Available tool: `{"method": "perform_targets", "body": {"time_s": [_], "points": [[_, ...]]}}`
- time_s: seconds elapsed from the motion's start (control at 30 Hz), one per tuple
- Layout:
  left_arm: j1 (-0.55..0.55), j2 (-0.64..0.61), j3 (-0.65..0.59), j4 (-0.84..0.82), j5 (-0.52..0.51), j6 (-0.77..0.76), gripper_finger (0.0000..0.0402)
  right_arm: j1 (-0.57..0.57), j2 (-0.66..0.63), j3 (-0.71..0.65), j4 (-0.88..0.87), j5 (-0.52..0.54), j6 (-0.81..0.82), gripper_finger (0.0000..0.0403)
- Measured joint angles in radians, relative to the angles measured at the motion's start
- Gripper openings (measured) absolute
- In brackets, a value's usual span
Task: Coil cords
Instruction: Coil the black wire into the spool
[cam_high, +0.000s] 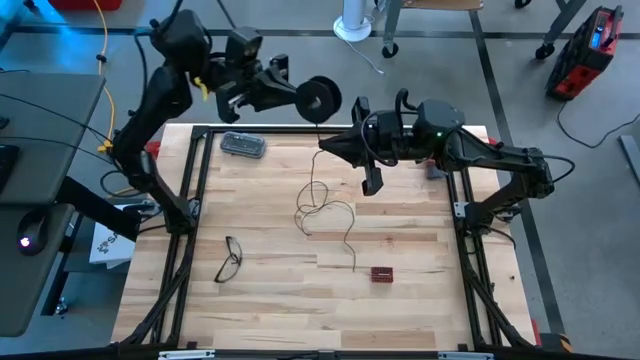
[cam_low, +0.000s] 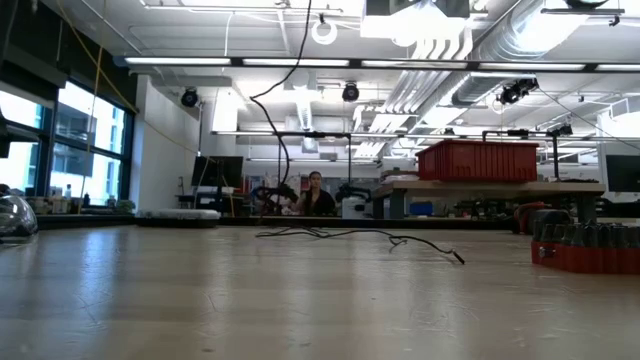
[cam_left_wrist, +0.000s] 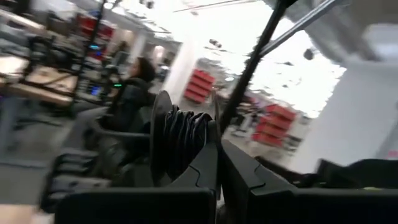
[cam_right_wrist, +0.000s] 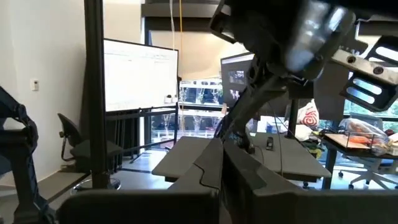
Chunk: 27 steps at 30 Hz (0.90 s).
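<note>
The cord is a very thin dark wire. Part of it is wound on a small round black reel (cam_high: 319, 98), held in the air beyond the table's far edge by my shut left gripper (cam_high: 300, 97). From the reel the wire (cam_high: 318, 170) drops past my shut right gripper (cam_high: 325, 143), which points toward the table's left. It then lies in loose loops (cam_high: 322, 212) on the wooden table, and its free end (cam_high: 353, 267) rests near a red box. In the low view the wire (cam_low: 272, 110) hangs down to the tabletop. My left gripper pinches the reel at its rim (cam_left_wrist: 202, 146) between its two shut fingers, roughly level and pointing toward the table's right. The reel sits edge-on beside the fingertips, lifted clear; the fingers hide the exact place of contact. My right gripper seems to pinch the wire (cam_high: 319, 150) at its fingertips, level and across the wire; the contact is too fine to confirm. The wire hangs slack below onto the table.
Black-framed eyeglasses (cam_high: 229, 260) lie at the near left and a small red box (cam_high: 382, 273) at the near middle. A clear case (cam_high: 243, 145) sits at the far left. A yellow cable (cam_high: 104, 60) hangs beyond the table's left. A person (cam_low: 316, 196) sits in the room behind.
</note>
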Motion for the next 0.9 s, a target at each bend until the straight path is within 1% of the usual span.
{"method": "perform_targets", "body": {"time_s": [0.13,0.23,0.33,0.43,0.53,0.6,0.7,0.8,0.9], "points": [[0.001,-0.032,0.000,-0.098,-0.088,0.097,0.0000,-0.004,0.000,0.000,-0.009,0.002,-0.003,0.0000],[0.002,-0.054,0.000,-0.136,-0.118,0.145,0.0000,-0.012,0.000,0.000,-0.040,0.056,-0.004,0.0001],[0.003,-0.076,0.001,-0.168,-0.171,0.175,0.0000,-0.031,0.000,0.000,-0.081,0.093,0.002,0.0017],[0.003,-0.093,0.001,-0.178,-0.204,0.184,0.0000,-0.047,0.000,0.000,-0.127,0.098,0.019,0.0053],[0.003,-0.107,0.001,-0.177,-0.208,0.184,0.0000,-0.057,0.000,0.000,-0.172,0.104,0.024,0.0103],[0.002,-0.115,0.001,-0.177,-0.208,0.176,0.0000,-0.057,0.000,0.000,-0.202,0.137,0.005,0.0137],[0.002,-0.125,0.001,-0.177,-0.223,0.148,0.0000,-0.056,0.000,0.000,-0.215,0.219,-0.028,0.0182],[-0.011,-0.130,0.001,-0.174,-0.262,0.133,0.0000,-0.056,0.000,0.000,-0.200,0.237,-0.041,0.0208],[-0.026,-0.130,0.001,-0.145,-0.271,0.131,0.0000,-0.060,0.018,0.000,-0.161,0.232,-0.028,0.0214]]}}
